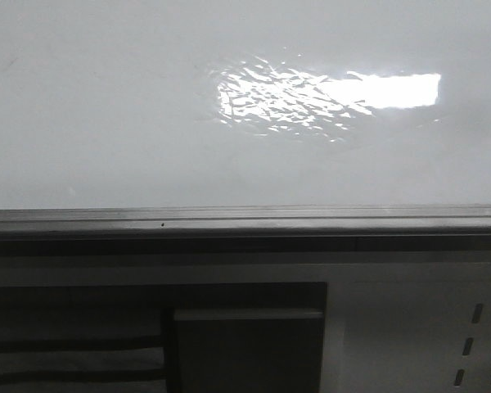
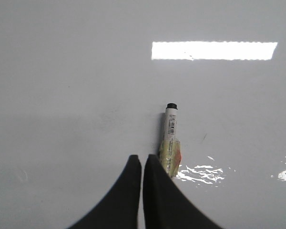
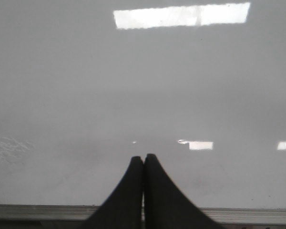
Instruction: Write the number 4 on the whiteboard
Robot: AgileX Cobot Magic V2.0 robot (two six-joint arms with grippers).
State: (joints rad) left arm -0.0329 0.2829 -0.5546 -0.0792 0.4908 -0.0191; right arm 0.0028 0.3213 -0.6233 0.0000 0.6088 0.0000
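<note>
The whiteboard is large, glossy and white, and fills the upper front view above its grey rail. No number 4 shows on it in any view. In the left wrist view my left gripper is shut with nothing between its jaws. A white marker with a black tip is on the board, beyond the fingers. A faint short dark stroke lies beside the marker. My right gripper is shut and empty over the board near the rail. Neither gripper shows in the front view.
A bright rippled light reflection sits right of centre on the board. Below the rail stands a dark panelled cabinet, with a slotted pale panel to its right. Glare patches also show in both wrist views.
</note>
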